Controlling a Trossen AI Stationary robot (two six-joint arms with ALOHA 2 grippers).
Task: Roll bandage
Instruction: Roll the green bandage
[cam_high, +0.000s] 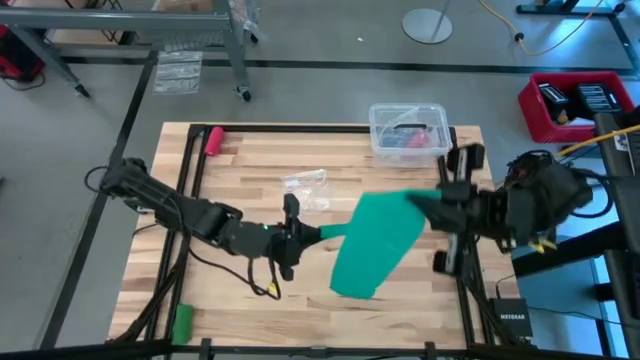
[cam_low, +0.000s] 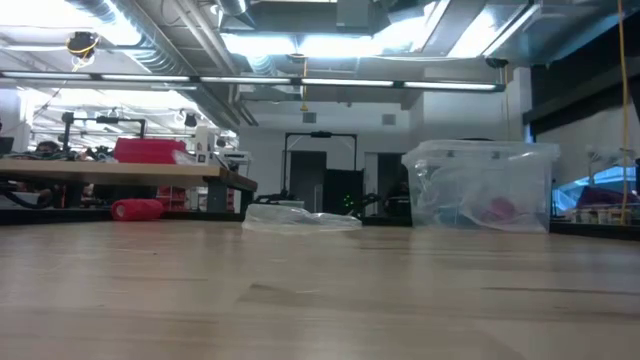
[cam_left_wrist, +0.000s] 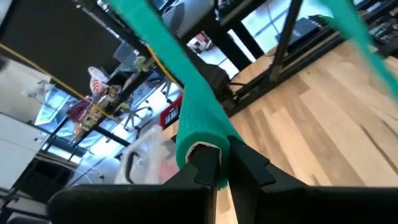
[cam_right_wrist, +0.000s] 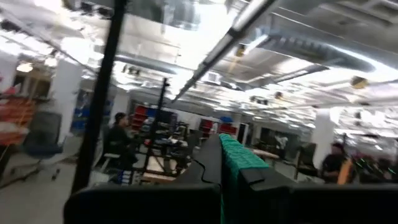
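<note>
The teal-green bandage (cam_high: 372, 245) is held up between my two grippers over the table's middle right, spread as a broad band. It does not show in the low view. My left gripper (cam_high: 305, 238) is shut on its left end, which shows as a bunched, tube-like end (cam_left_wrist: 198, 134) in the left wrist view. My right gripper (cam_high: 428, 205) is shut on its right end (cam_right_wrist: 235, 158). My left gripper pinches the bandage's bunched end (cam_left_wrist: 193, 149) between its two fingertips (cam_left_wrist: 208, 165), coming level from the table's left. From there the band runs away toward the right arm, clear of the table. My right gripper pinches the bandage's other end (cam_right_wrist: 231, 163) between its two fingers, coming level from the table's right. The band is held in the gap; how far back it reaches is hidden by the fingers.
A clear plastic box (cam_high: 408, 130) stands at the far right, also in the low view (cam_low: 480, 185). A pink-red roll (cam_high: 213, 138) lies at the far left, a small brighter-green roll (cam_high: 182, 320) at the near left, and a clear wrapper (cam_high: 305, 187) in the middle.
</note>
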